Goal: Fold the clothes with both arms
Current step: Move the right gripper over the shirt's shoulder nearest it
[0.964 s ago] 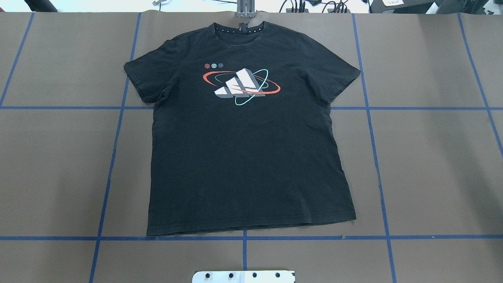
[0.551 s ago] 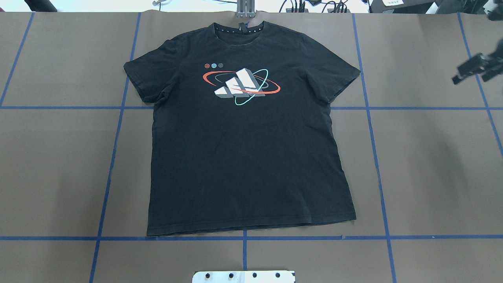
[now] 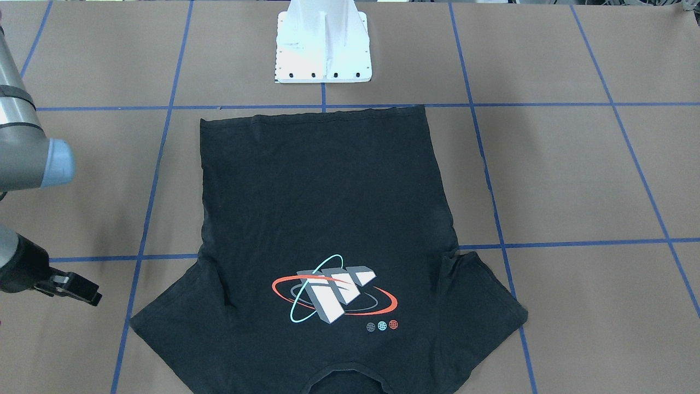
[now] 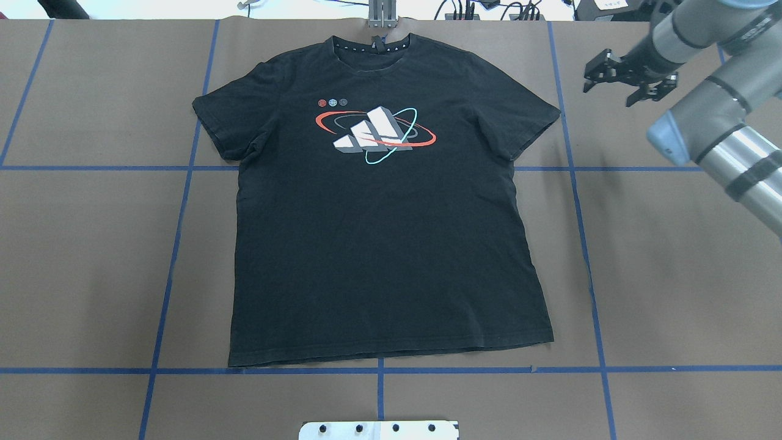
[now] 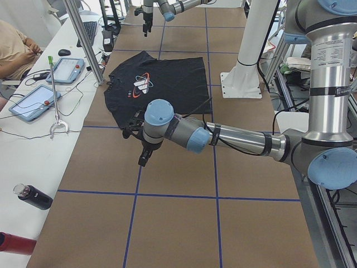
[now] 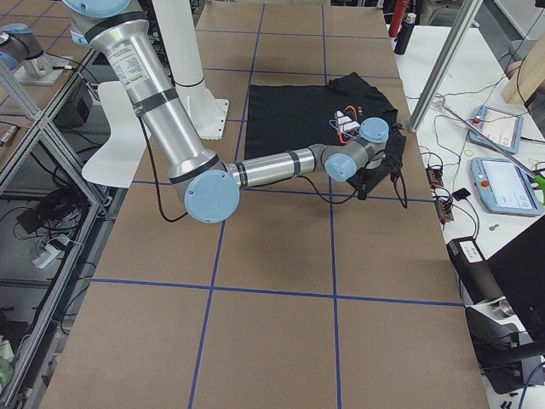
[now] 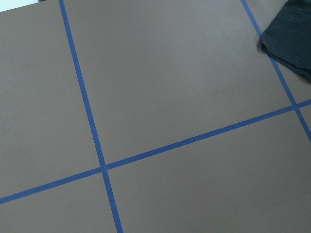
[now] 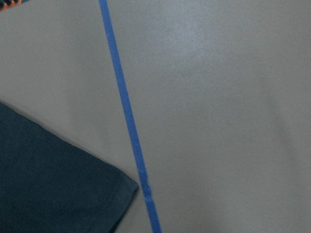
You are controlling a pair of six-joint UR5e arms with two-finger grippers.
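Note:
The black T-shirt (image 4: 391,244) lies flat and face up on the brown table, collar at the far edge, with its grey, red and cyan logo (image 4: 376,134) showing. My right gripper (image 4: 624,79) hovers open and empty to the right of the shirt's right sleeve (image 4: 525,122), apart from it. It also shows in the front-facing view, where the right gripper (image 3: 82,293) is beside the sleeve. My left gripper (image 5: 144,157) appears only in the exterior left view, above the table near the shirt's left sleeve; I cannot tell whether it is open or shut. Both wrist views show a sleeve corner (image 8: 58,184) (image 7: 291,39).
Blue tape lines (image 4: 183,183) grid the brown table. The white base mount (image 3: 322,49) stands at the near edge. A side bench holds tablets (image 5: 33,100) and a bottle (image 5: 33,196), with a person (image 5: 14,50) seated there. A metal post (image 4: 382,15) rises behind the collar.
The right arm came into the overhead view from the right edge and moved left and farther away, ending near the shirt's right sleeve. The shirt has not moved.

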